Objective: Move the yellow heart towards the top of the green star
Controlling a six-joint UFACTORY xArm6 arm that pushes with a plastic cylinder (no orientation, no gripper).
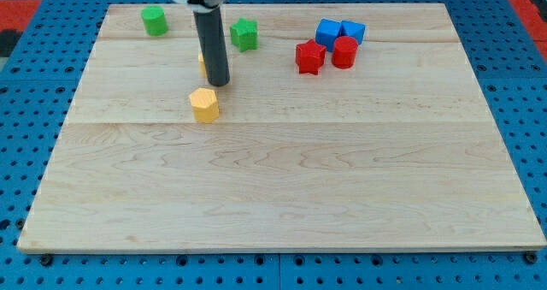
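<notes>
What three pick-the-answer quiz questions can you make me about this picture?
1. Where is the green star?
A) view's top, right of the rod
B) view's bottom
C) beside the blue blocks

2. How many red blocks?
A) one
B) two
C) four

3. Is my tip touching the yellow hexagon block?
A) pressing on it
B) just above it, a small gap showing
C) far away

Answers: 1 A, it sits near the top edge. 2 B, two red blocks sit together. 3 B, wood shows between them.

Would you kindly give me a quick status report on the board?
My tip down beside a yellow block, mostly hidden behind the rod. Green star to its right, apart. Yellow hexagon just below the tip.
</notes>
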